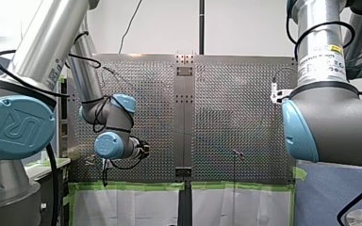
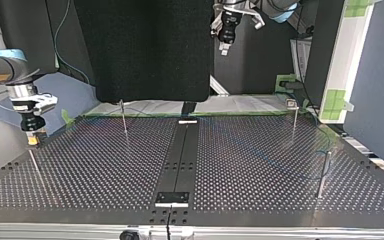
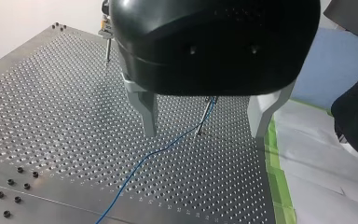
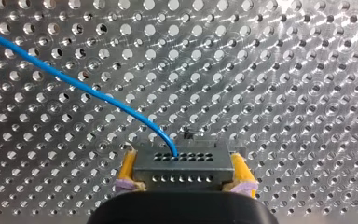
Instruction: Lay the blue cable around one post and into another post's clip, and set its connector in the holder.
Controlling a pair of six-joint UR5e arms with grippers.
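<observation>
- My right gripper (image 4: 185,183), at nine o'clock in the top view, points straight down at the perforated table (image 4: 284,70). Its yellow pads (image 4: 127,170) clamp the grey connector (image 4: 182,163) from both sides.
- The blue cable (image 4: 74,84) leaves the connector and runs over the table toward ten o'clock.
- My left gripper (image 3: 205,116) hangs tilted above the table, its metal fingers (image 3: 145,109) spread wide, grasping nothing.
- Ahead of these fingers the cable runs up to a thin post (image 3: 202,123). A farther post (image 3: 107,46), with my right gripper at its top, stands at about eleven o'clock.
</observation>
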